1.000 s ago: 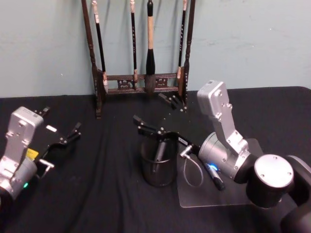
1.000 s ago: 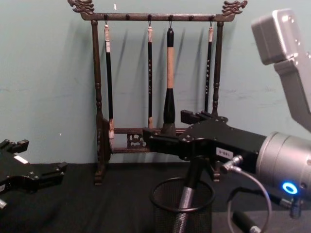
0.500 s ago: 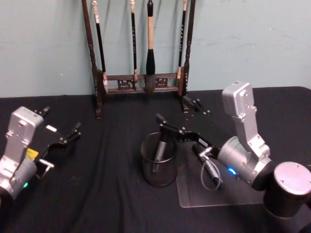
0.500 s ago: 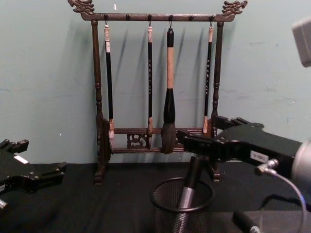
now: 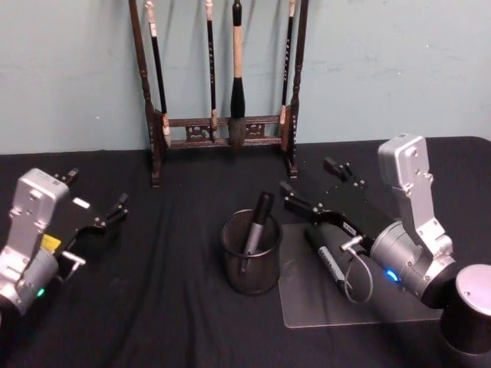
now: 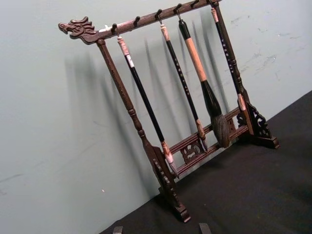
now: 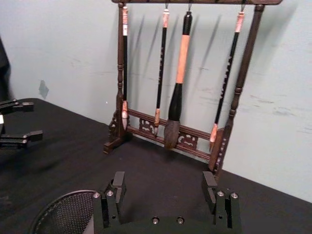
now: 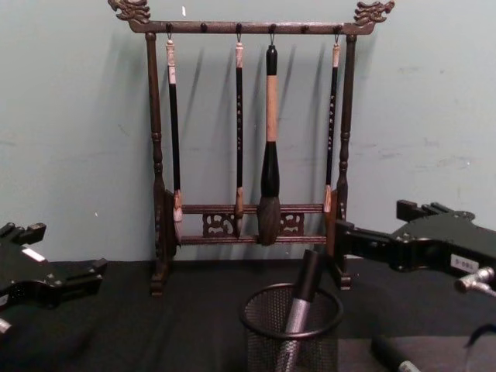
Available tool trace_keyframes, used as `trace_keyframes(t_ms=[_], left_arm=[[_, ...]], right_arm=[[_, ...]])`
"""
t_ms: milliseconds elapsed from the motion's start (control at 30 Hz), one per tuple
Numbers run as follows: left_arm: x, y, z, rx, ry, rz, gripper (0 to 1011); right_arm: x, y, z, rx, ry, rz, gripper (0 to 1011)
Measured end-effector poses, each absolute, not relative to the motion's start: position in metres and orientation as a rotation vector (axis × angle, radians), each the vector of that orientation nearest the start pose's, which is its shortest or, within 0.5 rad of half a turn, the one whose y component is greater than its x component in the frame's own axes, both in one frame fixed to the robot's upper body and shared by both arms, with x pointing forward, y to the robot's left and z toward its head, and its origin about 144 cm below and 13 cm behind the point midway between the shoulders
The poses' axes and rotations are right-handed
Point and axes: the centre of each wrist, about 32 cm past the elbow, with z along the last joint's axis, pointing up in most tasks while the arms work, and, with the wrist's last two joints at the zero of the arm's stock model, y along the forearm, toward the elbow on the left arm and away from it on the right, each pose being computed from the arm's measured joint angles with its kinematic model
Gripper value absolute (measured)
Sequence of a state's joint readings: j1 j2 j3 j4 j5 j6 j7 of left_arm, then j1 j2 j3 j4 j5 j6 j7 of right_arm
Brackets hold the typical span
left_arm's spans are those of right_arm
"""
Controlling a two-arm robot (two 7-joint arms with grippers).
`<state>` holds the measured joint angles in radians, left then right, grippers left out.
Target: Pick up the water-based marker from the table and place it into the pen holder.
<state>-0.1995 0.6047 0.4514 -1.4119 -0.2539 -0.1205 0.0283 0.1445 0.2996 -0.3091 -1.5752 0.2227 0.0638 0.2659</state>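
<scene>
The left claw (image 5: 98, 188) is parked over the left side of the table (image 5: 169, 307), its fingers spread and holding nothing, well apart from the work. Behind the middle of the table stands a wooden brush rack (image 5: 222, 121), which plays no part in the job.

In front of the rack sits the pen holder (image 5: 253, 282). The marker (image 5: 257, 222) is inside it, leaning to the right against the rim, with its dark upper end sticking out above the mesh. Judged from that, the placing step looks complete and the moment belongs to the let-go and pull-away.

Just to the right of the holder, a second pen (image 5: 326, 261) with a pale label lies flat on a clear sheet (image 5: 337, 310). Whether it also belongs to the task cannot be told.

Further right, the right claw (image 5: 307, 176) hangs beside the holder and above that sheet. Its fingers are wide apart with nothing between them, and it touches neither the marker nor the mesh.

The next move probably calls only for the right arm to draw clear without brushing the marker's raised end or tipping the light holder. If the pen on the sheet is wanted too, the claw would have to come down straddling its barrel.
</scene>
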Motion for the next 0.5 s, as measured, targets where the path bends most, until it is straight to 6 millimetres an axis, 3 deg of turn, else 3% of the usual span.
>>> trace_keyframes(t_ms=[500], left_arm=[[0.4886,0.3097,1.1398,0.305,-0.285,1.248,1009]], right_arm=[[0.4807,-0.2193,1.1768,-0.154,-0.041,-1.068,1000]])
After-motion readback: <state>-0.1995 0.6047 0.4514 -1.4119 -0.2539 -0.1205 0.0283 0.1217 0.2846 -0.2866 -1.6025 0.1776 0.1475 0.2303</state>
